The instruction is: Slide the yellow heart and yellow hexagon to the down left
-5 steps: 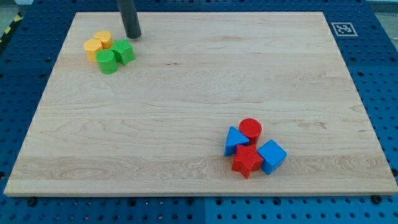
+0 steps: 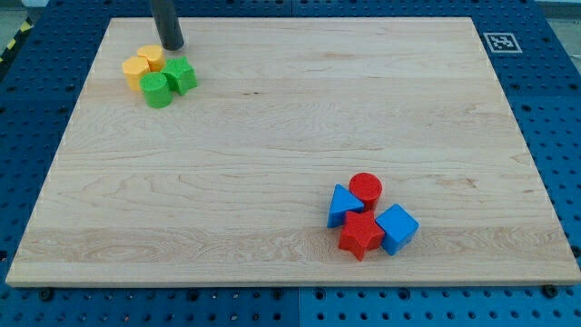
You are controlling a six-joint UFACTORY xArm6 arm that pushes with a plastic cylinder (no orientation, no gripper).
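Dark and straight, my rod carries no hand at all, so nothing opens, closes or holds; my tip (image 2: 172,45) rests on the table (image 2: 290,136) near the view's top left. Just below it and slightly to the view's left sit the two yellow blocks, touching: the upper yellow block (image 2: 151,57) and the lower-left yellow block (image 2: 136,72); which is the heart I cannot tell. Both lie down-left of my tip, so the push direction looks already lined up. Green blocks (image 2: 170,83) touch them on the view's right.

Wooden board (image 2: 272,136) carries yellow-green block cluster (image 2: 160,75) and red-blue cluster (image 2: 370,216).
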